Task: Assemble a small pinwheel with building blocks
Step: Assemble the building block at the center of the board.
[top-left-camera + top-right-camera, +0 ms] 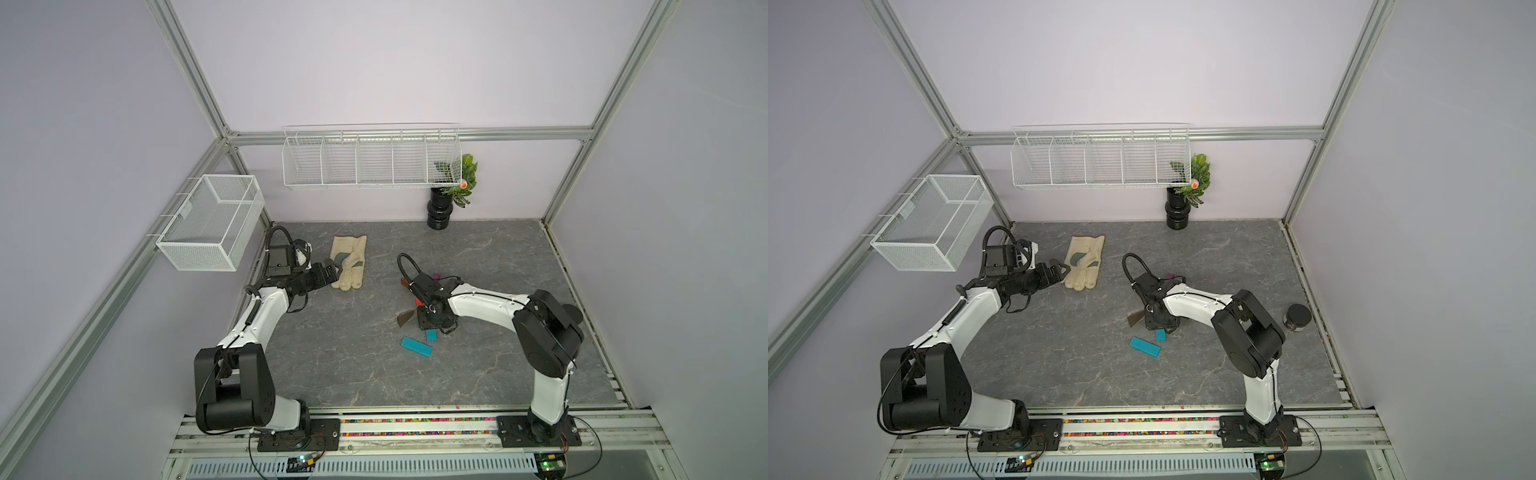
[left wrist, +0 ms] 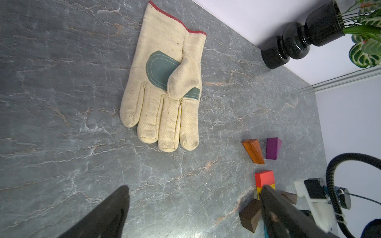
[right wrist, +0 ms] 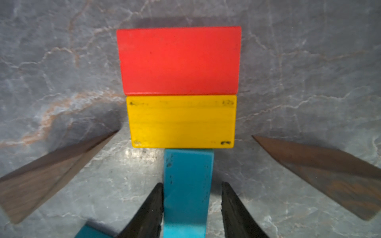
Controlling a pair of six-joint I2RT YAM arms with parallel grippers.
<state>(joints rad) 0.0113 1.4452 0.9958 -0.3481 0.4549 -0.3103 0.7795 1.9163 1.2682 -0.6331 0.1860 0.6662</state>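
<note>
Partly done: red block (image 3: 179, 60), yellow block (image 3: 181, 121), teal bar (image 3: 188, 164) joined ahead of right end effector (image 3: 192, 183), spread loosely astride bar; brown wedges (image 3: 325, 171) either side, unjoined.

Grey marbled tabletop (image 1: 353, 374), cream glove (image 1: 349, 262), building blocks (image 1: 416, 347), black vase (image 1: 439, 212), dark jar (image 1: 1297, 318)

No legible text, label, brand, number or sign is showing in any view. The small dark specks near the corners of the yellow block (image 3: 181, 121) and along the teal bar (image 3: 187, 185) are reading as scuffs in the paint, not as characters.
</note>
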